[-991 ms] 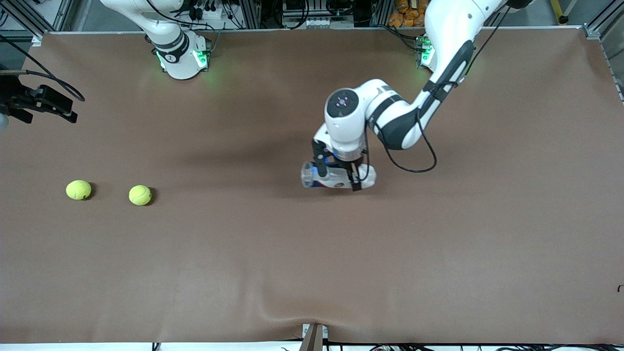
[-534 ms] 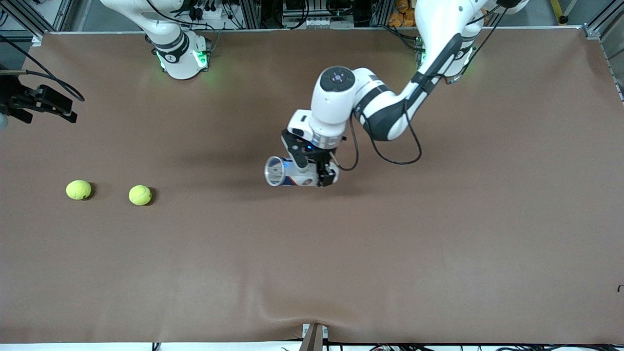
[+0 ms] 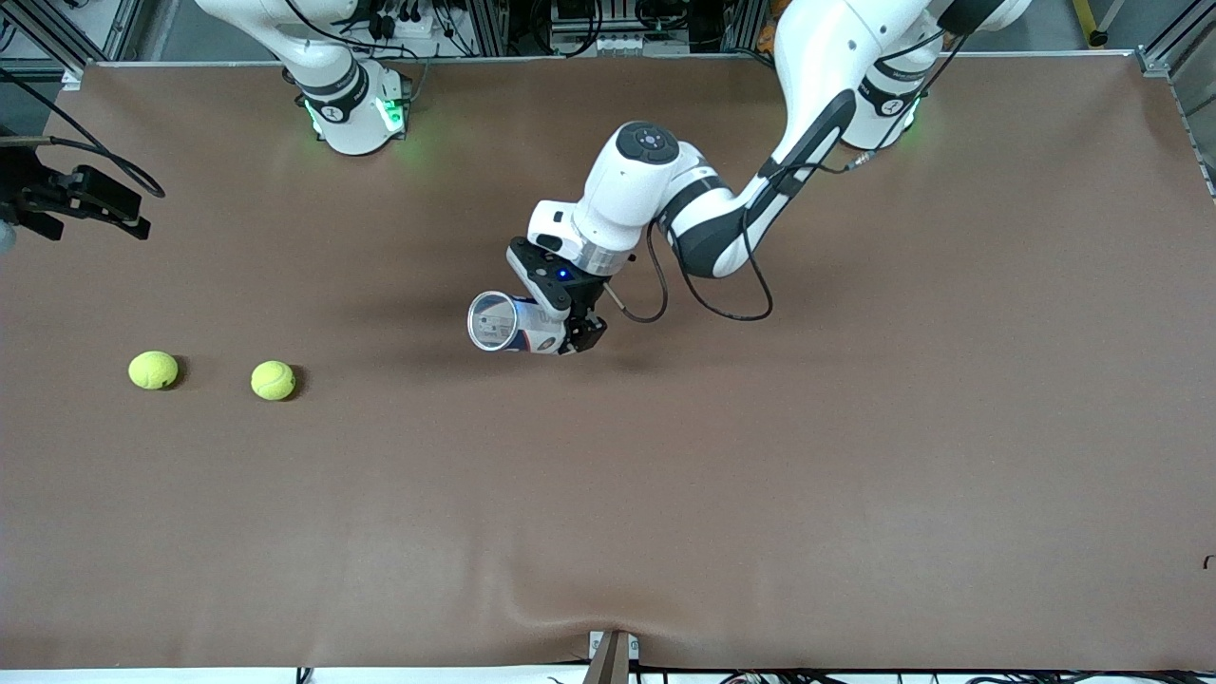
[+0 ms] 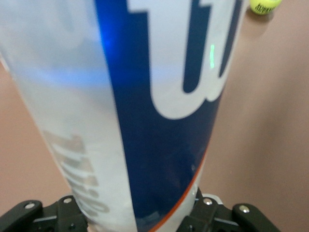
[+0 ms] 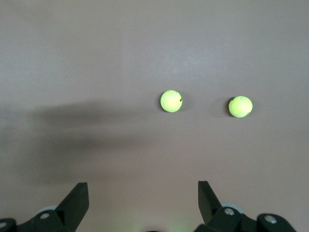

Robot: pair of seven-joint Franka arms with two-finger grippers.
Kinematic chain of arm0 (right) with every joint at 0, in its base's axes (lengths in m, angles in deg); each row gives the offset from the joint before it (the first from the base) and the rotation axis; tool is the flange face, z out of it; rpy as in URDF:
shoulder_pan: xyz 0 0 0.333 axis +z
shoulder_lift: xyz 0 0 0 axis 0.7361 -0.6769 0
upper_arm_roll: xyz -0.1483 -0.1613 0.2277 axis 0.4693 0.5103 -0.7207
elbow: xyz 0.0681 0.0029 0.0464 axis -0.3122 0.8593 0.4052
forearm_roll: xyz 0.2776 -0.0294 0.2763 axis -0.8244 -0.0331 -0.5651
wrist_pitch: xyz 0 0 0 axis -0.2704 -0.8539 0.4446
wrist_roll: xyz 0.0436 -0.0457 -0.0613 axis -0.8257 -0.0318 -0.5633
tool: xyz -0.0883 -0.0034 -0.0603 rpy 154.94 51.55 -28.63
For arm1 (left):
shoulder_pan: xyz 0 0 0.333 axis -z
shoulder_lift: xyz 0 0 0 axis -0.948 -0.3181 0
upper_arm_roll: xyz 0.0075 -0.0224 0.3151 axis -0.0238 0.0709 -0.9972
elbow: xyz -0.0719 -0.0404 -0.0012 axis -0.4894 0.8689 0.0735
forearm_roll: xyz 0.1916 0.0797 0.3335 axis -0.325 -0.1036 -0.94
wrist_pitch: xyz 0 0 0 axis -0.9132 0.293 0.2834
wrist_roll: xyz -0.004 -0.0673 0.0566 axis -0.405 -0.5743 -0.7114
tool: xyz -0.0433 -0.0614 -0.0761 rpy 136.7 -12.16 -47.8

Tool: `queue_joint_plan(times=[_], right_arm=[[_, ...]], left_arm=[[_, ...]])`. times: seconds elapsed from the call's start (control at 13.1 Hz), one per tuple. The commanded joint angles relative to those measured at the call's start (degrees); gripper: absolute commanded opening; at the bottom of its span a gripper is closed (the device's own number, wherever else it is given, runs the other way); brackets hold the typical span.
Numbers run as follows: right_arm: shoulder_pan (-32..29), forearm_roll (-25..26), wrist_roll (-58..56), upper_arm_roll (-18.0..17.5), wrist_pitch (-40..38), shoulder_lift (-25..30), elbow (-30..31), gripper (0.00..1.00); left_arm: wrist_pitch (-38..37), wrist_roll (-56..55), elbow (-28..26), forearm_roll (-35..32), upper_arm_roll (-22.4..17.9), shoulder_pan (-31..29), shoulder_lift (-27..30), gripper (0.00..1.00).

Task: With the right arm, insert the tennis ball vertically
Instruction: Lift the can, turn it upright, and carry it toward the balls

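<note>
Two yellow-green tennis balls lie on the brown table toward the right arm's end, one (image 3: 153,370) closer to that end than the other (image 3: 274,380). The right wrist view looks down on both balls (image 5: 171,101) (image 5: 240,106) from high up, past my right gripper (image 5: 144,186), which is open and empty. That gripper is at the left edge of the front view; the right arm's base (image 3: 347,104) shows too. My left gripper (image 3: 562,318) is shut on a clear tube can (image 3: 513,328) with a blue and white label (image 4: 159,121), held above mid-table. The can's open mouth (image 3: 491,321) points toward the balls and partly upward.
My black right gripper, with its cables (image 3: 85,201), hangs over the table at the right arm's end. A ridge in the brown cover (image 3: 608,617) runs along the edge nearest the front camera. One ball (image 4: 264,6) shows past the can in the left wrist view.
The left arm has carried the can toward the right arm's end of the table and tilted its mouth up toward the camera. The balls and the right gripper have not moved.
</note>
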Motion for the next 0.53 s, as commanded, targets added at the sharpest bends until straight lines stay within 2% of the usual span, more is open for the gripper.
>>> queue_joint_plan(times=[0.0, 0.46], right_arm=[[-1.4, -0.8, -0.3, -0.8, -0.4, 1.0, 0.6, 1.00], [-1.5, -0.8, -0.3, -0.8, -0.3, 0.4, 0.6, 1.00]], left_arm=[[8.7, -1.1, 0.4, -0.1, -1.4, 1.6, -3.7, 0.72], [38.0, -0.7, -0.1, 0.0, -9.1, 6.5, -14.8, 0.72]])
